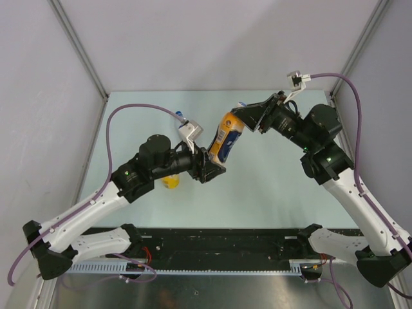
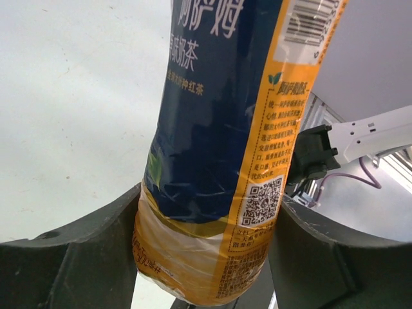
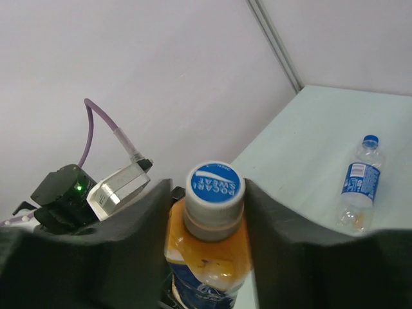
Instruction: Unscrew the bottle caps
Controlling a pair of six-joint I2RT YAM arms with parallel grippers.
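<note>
**Orange bottle held up between both arms, no cap off yet**
The left pincer (image 2: 207,251) is closed on the lower end of the orange bottle (image 1: 226,138), which hangs tilted above the table (image 1: 270,187). The right pincer (image 3: 209,212) closely brackets its whitish cap (image 3: 214,187), but whether it pinches cannot be told. That cap is still seated. The clear bottle (image 3: 358,187) lies well apart on the table with its blue cap (image 3: 369,139) on. The yellow bottle (image 1: 170,183) sits half hidden under the left arm, its cap unseen. Probably all three remain to do.
</note>
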